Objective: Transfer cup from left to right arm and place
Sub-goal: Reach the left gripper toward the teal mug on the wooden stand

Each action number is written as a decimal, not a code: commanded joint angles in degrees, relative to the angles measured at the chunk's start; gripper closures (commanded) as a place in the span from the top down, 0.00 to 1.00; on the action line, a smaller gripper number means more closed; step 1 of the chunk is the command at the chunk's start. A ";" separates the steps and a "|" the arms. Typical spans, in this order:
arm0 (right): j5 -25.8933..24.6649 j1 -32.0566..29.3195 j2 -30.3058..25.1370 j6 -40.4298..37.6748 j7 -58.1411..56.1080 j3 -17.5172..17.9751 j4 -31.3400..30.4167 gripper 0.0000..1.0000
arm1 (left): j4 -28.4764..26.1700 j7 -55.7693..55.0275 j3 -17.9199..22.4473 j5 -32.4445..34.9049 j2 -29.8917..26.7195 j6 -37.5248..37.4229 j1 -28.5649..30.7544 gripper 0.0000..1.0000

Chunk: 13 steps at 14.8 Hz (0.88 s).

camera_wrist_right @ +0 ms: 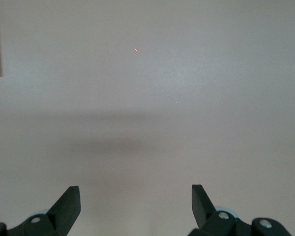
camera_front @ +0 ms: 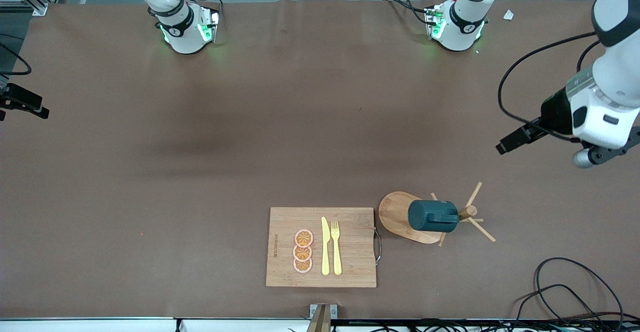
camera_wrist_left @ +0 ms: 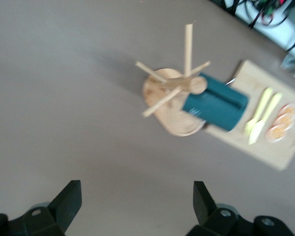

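The cup [camera_front: 432,215] is dark teal-green and hangs on its side on a peg of a wooden mug tree [camera_front: 395,212]. The tree stands beside the cutting board, toward the left arm's end of the table. The cup also shows in the left wrist view [camera_wrist_left: 216,104], with the pegs [camera_wrist_left: 188,44] spread around it. My left gripper [camera_wrist_left: 136,189] is open and empty, up in the air over bare table, well apart from the cup. My right gripper [camera_wrist_right: 136,194] is open and empty over bare table at the right arm's end.
A wooden cutting board [camera_front: 350,237] lies near the front camera's edge, with a yellow knife [camera_front: 325,246], a yellow fork [camera_front: 336,247] and three orange slices [camera_front: 303,251] on it. Black cables [camera_front: 570,292] lie at the table's corner at the left arm's end.
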 commanded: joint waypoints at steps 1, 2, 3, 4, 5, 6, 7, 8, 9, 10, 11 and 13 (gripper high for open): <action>-0.26 -0.62 -0.77 -0.23 -0.91 0.46 -0.58 1.00 | 2.23 -10.08 0.11 -5.00 3.74 4.31 -0.22 1.00; -0.26 -0.53 -0.77 -0.14 -0.82 0.46 -0.50 1.00 | 2.23 -13.86 0.11 -6.15 5.06 6.42 -0.30 1.00; -0.26 -0.45 -0.77 -0.14 -0.82 0.46 -0.50 1.00 | 2.31 -17.56 0.02 -7.73 6.20 8.53 -0.39 1.00; -0.26 -0.45 -0.77 -0.14 -0.82 0.46 -0.50 1.00 | 2.49 -22.12 0.02 -9.74 7.61 10.90 -0.39 1.00; -0.26 -0.53 -0.77 -0.14 -0.91 0.46 -0.58 1.00 | 3.10 -25.47 0.02 -10.29 9.10 12.57 -0.83 1.00; -0.26 -0.71 -0.77 -0.23 -1.17 0.46 -0.58 1.00 | 4.24 -27.68 0.02 -10.38 10.42 13.20 -1.27 1.00; -0.26 -0.80 -0.68 -0.14 -1.17 0.46 -0.58 1.00 | 5.64 -29.70 0.02 -10.64 11.74 13.21 -1.36 1.00; -0.26 -0.80 -0.68 -0.14 -1.26 0.46 -0.58 1.00 | 7.31 -32.86 -0.15 -11.08 13.23 13.29 -1.36 1.00; -0.26 -0.80 -0.68 -0.14 -1.17 0.46 -0.58 1.00 | 8.54 -35.93 -0.76 -11.26 14.46 13.38 -1.36 1.00; -0.26 -0.71 -0.68 -0.14 -1.08 0.46 -0.58 1.00 | 9.08 -38.66 -1.55 -11.43 15.43 14.08 -1.36 1.00; -0.26 -0.71 -0.68 -0.14 -1.08 0.46 -0.58 1.00 | 9.08 -40.43 -1.91 -11.43 15.97 15.48 -1.36 1.00; -0.26 -0.62 -0.68 -0.14 -1.08 0.46 -0.58 1.00 | 9.08 -39.93 -2.00 -11.35 17.90 16.63 -1.36 1.00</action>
